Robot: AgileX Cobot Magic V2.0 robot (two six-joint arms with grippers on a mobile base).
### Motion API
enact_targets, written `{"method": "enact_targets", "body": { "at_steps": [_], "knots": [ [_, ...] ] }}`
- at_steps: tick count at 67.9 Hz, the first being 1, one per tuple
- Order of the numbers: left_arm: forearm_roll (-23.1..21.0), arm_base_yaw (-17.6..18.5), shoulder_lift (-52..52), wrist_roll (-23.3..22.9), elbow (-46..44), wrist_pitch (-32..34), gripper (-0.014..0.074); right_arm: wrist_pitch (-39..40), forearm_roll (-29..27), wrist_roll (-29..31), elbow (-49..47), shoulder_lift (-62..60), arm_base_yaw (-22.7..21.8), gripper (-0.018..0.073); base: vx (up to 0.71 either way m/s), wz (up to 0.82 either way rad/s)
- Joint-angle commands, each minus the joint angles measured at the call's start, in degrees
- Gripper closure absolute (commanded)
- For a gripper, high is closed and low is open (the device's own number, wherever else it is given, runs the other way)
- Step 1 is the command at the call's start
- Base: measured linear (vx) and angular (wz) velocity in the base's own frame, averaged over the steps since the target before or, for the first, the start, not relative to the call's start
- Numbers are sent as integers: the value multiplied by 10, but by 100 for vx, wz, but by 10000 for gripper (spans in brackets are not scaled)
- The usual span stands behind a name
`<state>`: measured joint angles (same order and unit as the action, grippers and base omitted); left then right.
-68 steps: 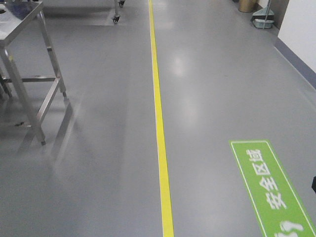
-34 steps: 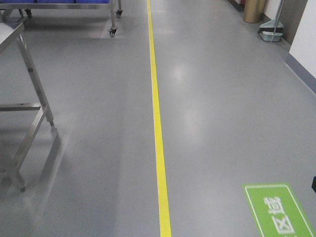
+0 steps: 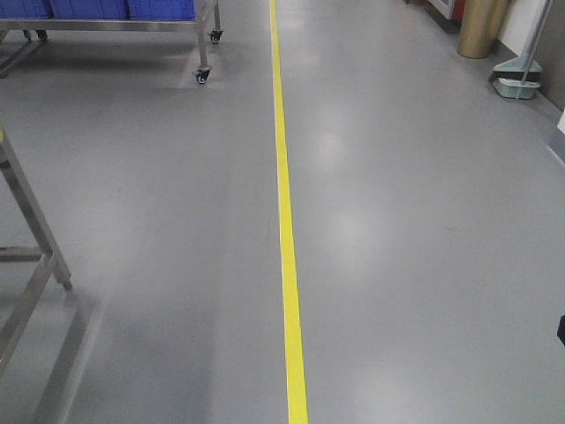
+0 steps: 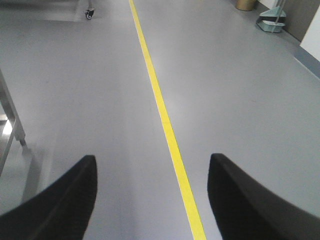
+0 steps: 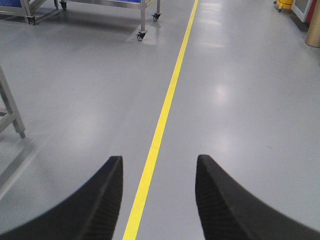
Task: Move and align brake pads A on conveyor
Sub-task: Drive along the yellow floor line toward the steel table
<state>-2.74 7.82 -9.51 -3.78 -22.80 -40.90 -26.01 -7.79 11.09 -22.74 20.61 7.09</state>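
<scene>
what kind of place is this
Probably a factory or workshop aisle: a smooth grey floor with a painted yellow line down it, a steel wheeled rack holding blue bins, and a stainless table leg at the left.

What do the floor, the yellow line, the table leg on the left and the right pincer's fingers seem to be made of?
Floor: smooth grey coating, perhaps epoxy or vinyl; semi-gloss, with soft light reflections.
Yellow line: paint or tape, cannot tell; flat colour.
Table leg: bare metal, likely stainless steel; silvery sheen.
Right pincer, fingers: black, matte, perhaps rubber or plastic; looks smooth, though blurred.
</scene>
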Motion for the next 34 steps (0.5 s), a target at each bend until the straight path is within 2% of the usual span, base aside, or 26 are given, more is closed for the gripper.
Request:
{"method": "enact_targets", "body": {
  "at_steps": [1,34],
  "knots": [
    [-3,0,-9,-1,-13,38,136,42,0,2,-15,5,-2,233,72,6],
    [-3,0,-9,-1,-13,38,136,42,0,2,-15,5,-2,233,71,4]
  ]
}}
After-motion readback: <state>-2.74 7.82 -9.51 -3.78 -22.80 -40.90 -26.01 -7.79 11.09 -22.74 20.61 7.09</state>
